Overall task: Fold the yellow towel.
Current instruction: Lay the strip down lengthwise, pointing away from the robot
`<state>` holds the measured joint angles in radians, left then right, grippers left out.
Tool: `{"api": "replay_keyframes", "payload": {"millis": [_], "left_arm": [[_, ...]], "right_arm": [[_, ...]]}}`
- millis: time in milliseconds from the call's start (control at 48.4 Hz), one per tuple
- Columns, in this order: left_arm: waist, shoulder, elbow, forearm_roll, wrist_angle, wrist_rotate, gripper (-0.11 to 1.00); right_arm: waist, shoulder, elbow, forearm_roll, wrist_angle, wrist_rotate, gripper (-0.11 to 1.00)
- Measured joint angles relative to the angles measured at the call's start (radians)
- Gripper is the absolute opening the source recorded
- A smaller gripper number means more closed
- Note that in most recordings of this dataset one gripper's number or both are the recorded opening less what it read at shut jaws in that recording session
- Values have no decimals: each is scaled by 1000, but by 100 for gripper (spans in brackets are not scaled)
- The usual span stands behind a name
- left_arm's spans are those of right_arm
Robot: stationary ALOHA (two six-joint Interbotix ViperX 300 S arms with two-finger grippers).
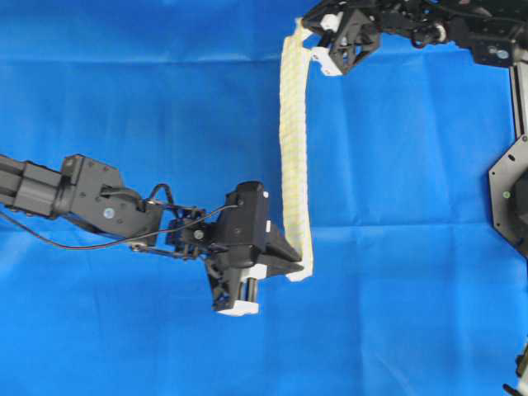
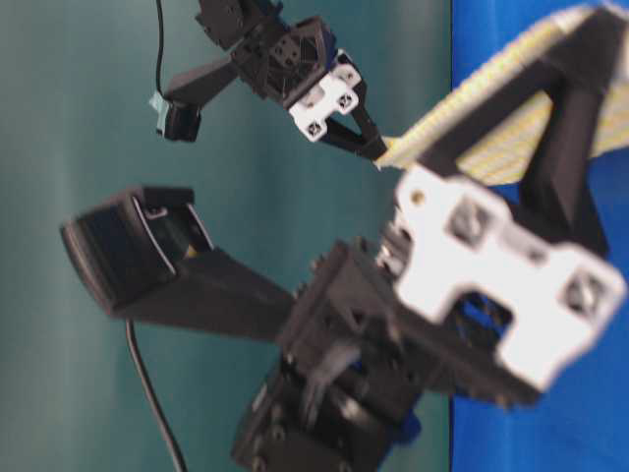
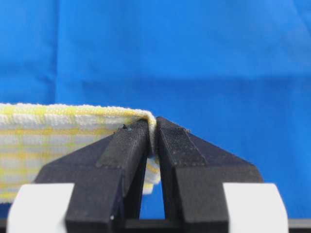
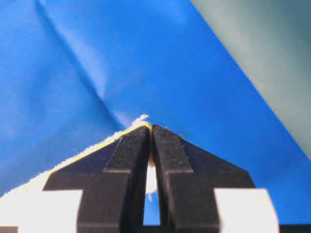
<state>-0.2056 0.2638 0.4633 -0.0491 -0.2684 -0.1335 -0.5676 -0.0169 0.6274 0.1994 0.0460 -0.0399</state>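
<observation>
The blue cloth (image 1: pixel 124 99) covers the whole work surface, with soft creases in it. Above it hangs the yellow towel (image 1: pixel 294 148), white w/ fine yellow checks. It is stretched as a long narrow band between the two arms. In the overhead view the band runs from the far edge of the blue cloth, right of the middle, down toward the middle of the surface. It seems lifted off the cloth along its length, but if the lowest part touches I cannot tell.

The left gripper (image 1: pixel 304 271) holds the near end. In the left wrist view its fingers (image 3: pixel 127 145) are pressed together narrow on a corner of the towel, w/ the hem bent over the tips. The right gripper (image 1: pixel 307 40) holds the far end. In the right wrist view its fingers (image 4: pixel 130 148) are also closed narrow, and only a very small bit of yellow hem shows betw. the tips.

Risks, as I judge them: the right grip looks thin, so if the arms pull more apart the corner can slip out and the towel falls in a heap. If the arms do not travel together, the band can twist and the fold comes out crooked. If it goes down too low, it may drag on the blue cloth and wrinkle it.
</observation>
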Motion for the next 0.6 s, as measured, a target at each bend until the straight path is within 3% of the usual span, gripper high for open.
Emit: {"api": "replay_keyframes", "payload": {"millis": [372, 599], "left_arm": [[-31, -114, 175, -3, -57, -5, 4], [-41, -123, 199, -3, -61, -6, 4]], "right_arm": [[55, 117, -130, 0, 11, 0, 2], [80, 166, -164, -2, 14, 0, 2]]}}
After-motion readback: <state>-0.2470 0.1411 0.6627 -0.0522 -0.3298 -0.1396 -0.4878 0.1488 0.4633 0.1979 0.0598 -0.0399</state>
